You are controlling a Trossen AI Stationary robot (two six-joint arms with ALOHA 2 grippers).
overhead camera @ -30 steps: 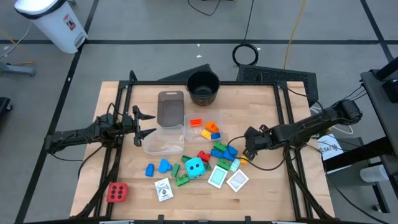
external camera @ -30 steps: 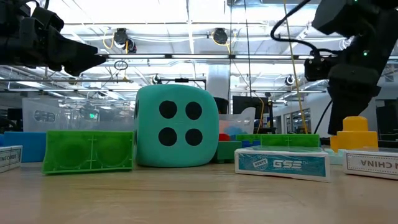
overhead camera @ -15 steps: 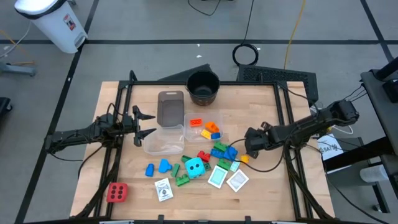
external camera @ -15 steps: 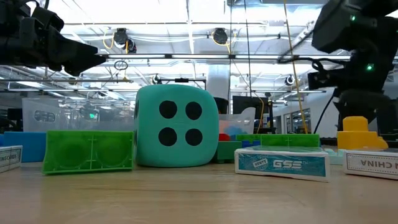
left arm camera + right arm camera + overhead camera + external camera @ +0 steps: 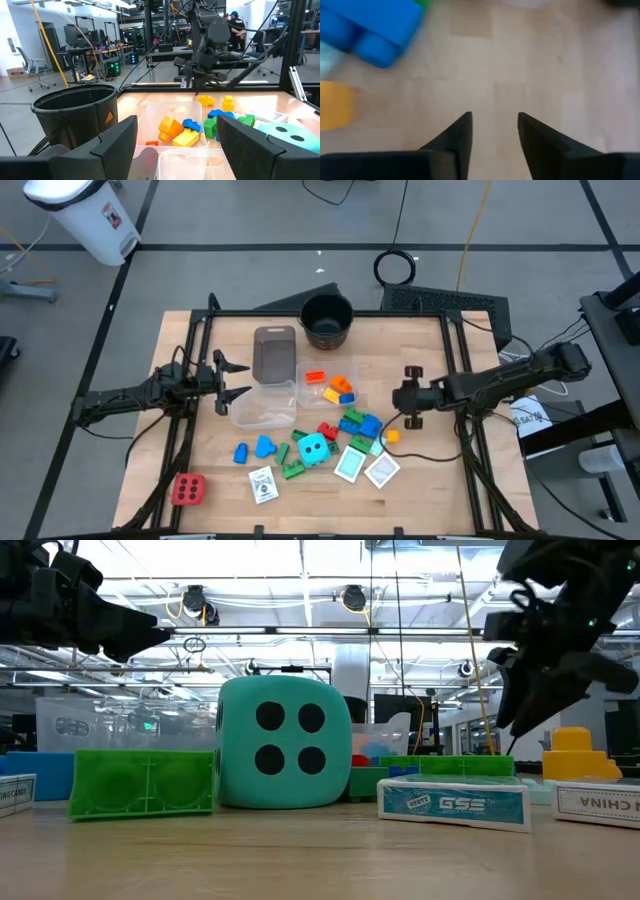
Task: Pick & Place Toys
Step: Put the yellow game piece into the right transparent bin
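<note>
- Many small building blocks (image 5: 355, 423) heaped at mid-table, blue, green and red, with a cyan dotted cube (image 5: 314, 448) just beside them toward the front edge.
- Lone orange-yellow block (image 5: 391, 436) at the heap's right fringe, bare wood beyond it.
- Two loose blue blocks (image 5: 254, 449) left of the cyan cube; a green one (image 5: 293, 470) touching its front.
- Three white-bordered cards (image 5: 262, 484) near the front edge, two of them right of the cube.
- Red dotted cube (image 5: 188, 490) well apart, at the front-left corner.
- More blocks, orange, yellow and blue, lying inside a clear tub (image 5: 327, 366); a second clear tub (image 5: 262, 406) to its left, black round pot (image 5: 326, 319) behind.
- Right gripper (image 5: 411, 395) raised over bare table just right of the heap, fingers (image 5: 455, 136) parted narrowly, nothing between them.
- Left gripper (image 5: 236, 379) hovering beside the left tub, fingers spread wide, holding nothing.
</note>
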